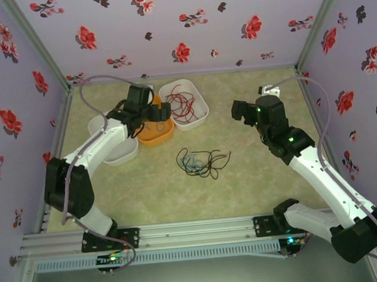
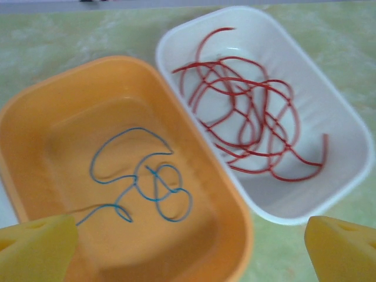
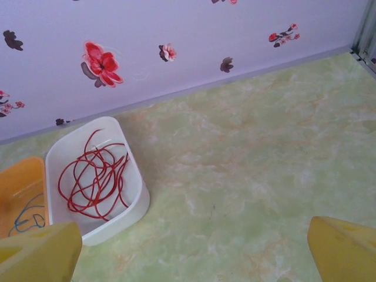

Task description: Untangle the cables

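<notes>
A: "As the left gripper (image 2: 189,249) hangs over the orange tray (image 2: 29,135), jaws apart?"
B: "Yes, the right gripper's jaws are apart too. Blue cable (image 2: 141,182) inside it, red cable (image 2: 247,117) in white tray (image 2: 343,117), dark tangle (image 1: 203,161) on table (image 1: 244,189)."

Lilac floral-print walls (image 1: 185,10) around a pale green marbled tabletop (image 1: 153,196).
</notes>
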`<control>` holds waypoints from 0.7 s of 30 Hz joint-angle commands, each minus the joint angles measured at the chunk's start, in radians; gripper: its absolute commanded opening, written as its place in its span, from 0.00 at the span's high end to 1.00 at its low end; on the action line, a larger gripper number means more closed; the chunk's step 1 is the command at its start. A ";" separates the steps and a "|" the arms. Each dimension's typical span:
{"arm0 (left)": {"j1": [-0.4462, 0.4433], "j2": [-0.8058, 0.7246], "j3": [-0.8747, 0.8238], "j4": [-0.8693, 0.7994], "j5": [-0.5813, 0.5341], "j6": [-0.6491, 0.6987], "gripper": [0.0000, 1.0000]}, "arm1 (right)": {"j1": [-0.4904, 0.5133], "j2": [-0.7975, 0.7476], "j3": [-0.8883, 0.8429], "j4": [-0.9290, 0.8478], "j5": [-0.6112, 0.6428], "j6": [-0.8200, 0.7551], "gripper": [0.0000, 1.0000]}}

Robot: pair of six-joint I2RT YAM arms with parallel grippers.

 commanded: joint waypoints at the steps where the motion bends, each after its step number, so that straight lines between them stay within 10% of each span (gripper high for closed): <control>1: -0.046 -0.054 -0.066 0.044 0.016 -0.025 0.00 | -0.007 0.015 -0.008 -0.003 0.026 0.023 0.01; 21: -0.171 -0.092 -0.349 0.252 0.185 -0.148 0.11 | -0.008 0.087 -0.009 -0.031 -0.032 0.038 0.01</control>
